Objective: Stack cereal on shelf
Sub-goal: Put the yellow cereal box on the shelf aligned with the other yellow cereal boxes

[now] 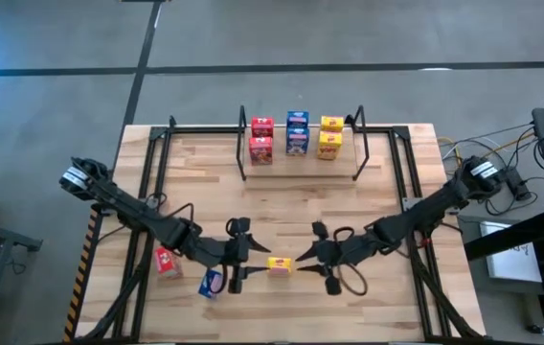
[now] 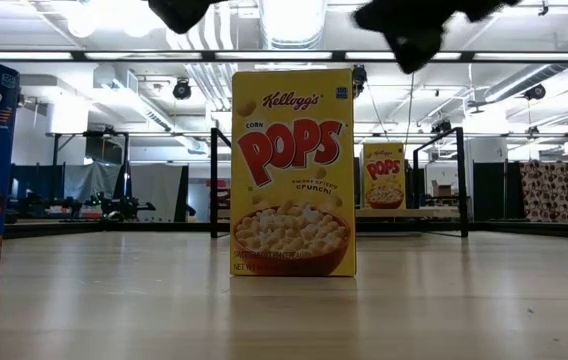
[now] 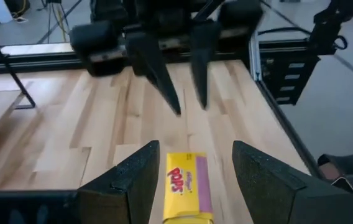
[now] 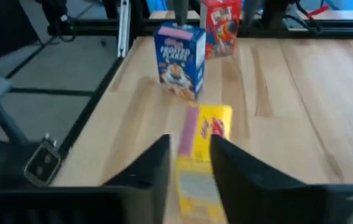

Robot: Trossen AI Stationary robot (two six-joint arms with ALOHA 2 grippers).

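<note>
You have a yellow cereal box [image 1: 280, 265] standing upright on the table [image 1: 387, 192] between both grippers. Your left gripper [image 1: 240, 253] sits just beside it with fingers partly open, holding nothing. Your right gripper [image 1: 316, 257] is on the other side, its fingers [image 4: 150, 163] parted narrowly with the box in line between them; you cannot tell whether they touch it. Near the left arm stand 1 blue box [image 1: 212, 283] and 1 red box [image 1: 167, 261]. The shelf [image 1: 301, 173] carries 6 boxes: 2 red, 2 blue, 2 yellow.
</note>
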